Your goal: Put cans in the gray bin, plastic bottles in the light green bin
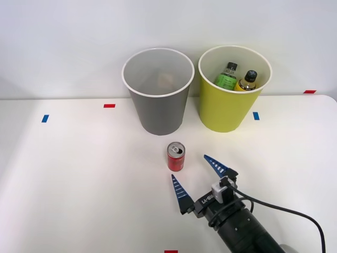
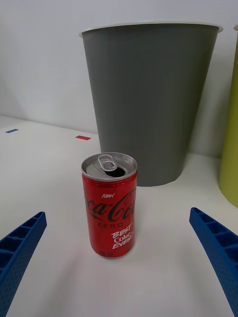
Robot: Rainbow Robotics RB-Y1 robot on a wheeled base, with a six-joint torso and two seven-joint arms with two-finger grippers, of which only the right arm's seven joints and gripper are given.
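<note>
Front view: red can (image 1: pixel 176 156) is standing upright on the white table (image 1: pixel 79 179), just in front of the gray bin (image 1: pixel 158 92). Both bottles (image 1: pixel 237 78) are sitting inside the light green bin (image 1: pixel 231 89). Right gripper (image 1: pixel 199 175) is hovering near the can, fingers spread, touching nothing.

Right wrist view: can (image 2: pixel 109 205) is standing between the spread fingers (image 2: pixel 20 247), gray bin (image 2: pixel 148 99) behind.

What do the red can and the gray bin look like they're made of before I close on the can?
The red can: likely thin metal, glossy printed wall, bare silver top with pull tab. The gray bin: looks like molded plastic, smooth matte wall, white rim, no seams. Fingers look like ribbed blue plastic or rubber.
</note>
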